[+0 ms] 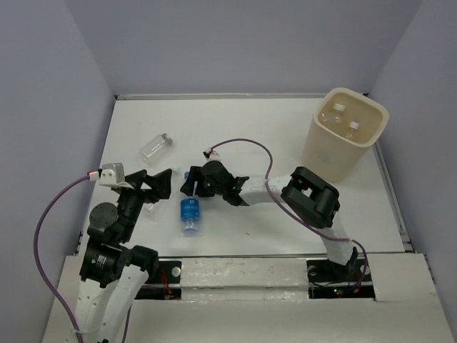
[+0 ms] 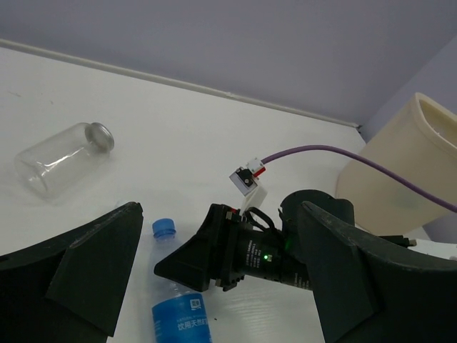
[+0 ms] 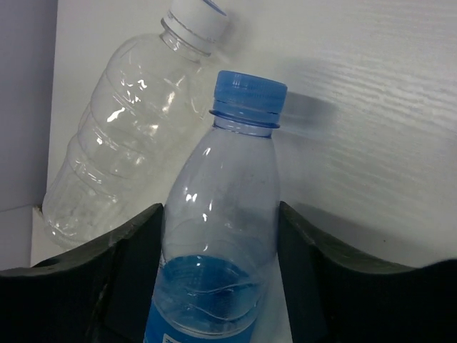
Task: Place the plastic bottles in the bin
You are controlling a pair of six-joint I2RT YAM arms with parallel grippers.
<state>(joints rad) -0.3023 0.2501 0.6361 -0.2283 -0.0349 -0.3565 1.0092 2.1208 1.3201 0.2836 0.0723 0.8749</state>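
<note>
Right wrist view shows the right gripper [image 3: 220, 214] closing on the blue-capped bottle [image 3: 225, 164], which lies by the near edge of the worktop [image 1: 271, 121]. The left gripper [image 2: 220, 214] is spread wide. The bin [image 1: 332, 156] stands in the far right corner.

We see bright, even light; small glints speckle the blue-capped bottle [image 3: 214, 179] between the right pincer's [image 3: 220, 221] fingers [image 3: 136, 271], its soft shadow falling beyond them
</note>
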